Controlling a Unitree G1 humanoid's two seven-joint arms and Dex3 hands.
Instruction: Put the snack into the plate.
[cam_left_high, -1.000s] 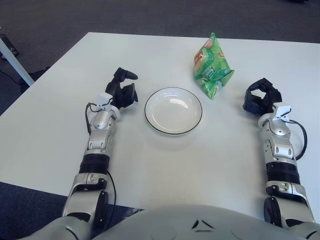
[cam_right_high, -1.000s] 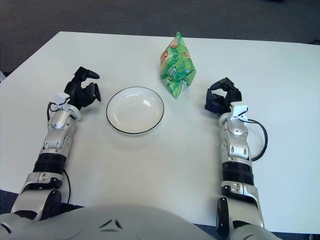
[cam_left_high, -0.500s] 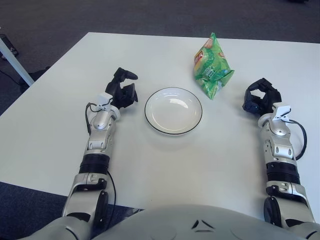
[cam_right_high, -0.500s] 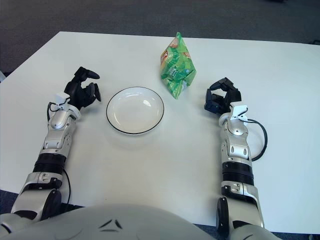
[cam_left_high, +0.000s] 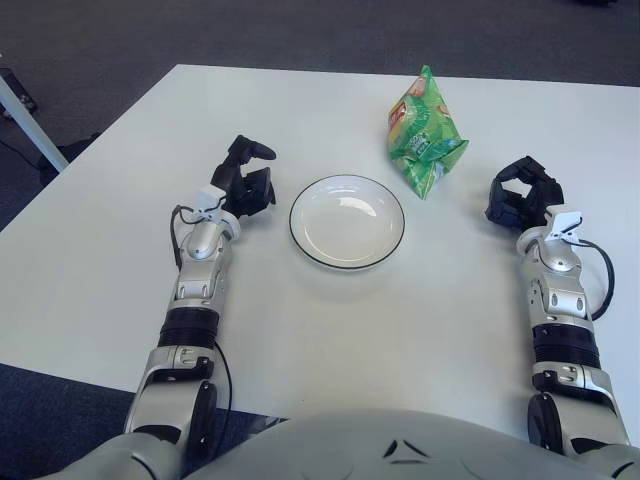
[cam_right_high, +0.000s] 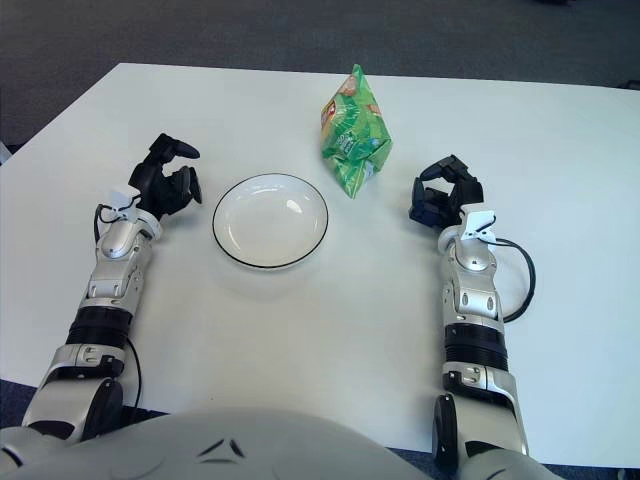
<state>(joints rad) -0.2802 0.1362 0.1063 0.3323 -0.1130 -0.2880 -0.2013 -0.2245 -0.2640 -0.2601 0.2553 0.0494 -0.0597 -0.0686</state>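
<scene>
A green snack bag (cam_left_high: 424, 134) stands on the white table (cam_left_high: 330, 310), just beyond the right rim of an empty white plate with a dark rim (cam_left_high: 299, 228). My right hand (cam_left_high: 522, 194) shows to the right of the bag, apart from it, its black fingers relaxed and holding nothing. My left hand (cam_left_high: 246, 180) shows to the left of the plate, a short gap away, fingers loosely spread and empty.
The table's far edge runs behind the snack bag, with dark carpet (cam_left_high: 250, 35) beyond it. A white table leg (cam_left_high: 25, 125) slants at the far left. My own torso fills the bottom of the view.
</scene>
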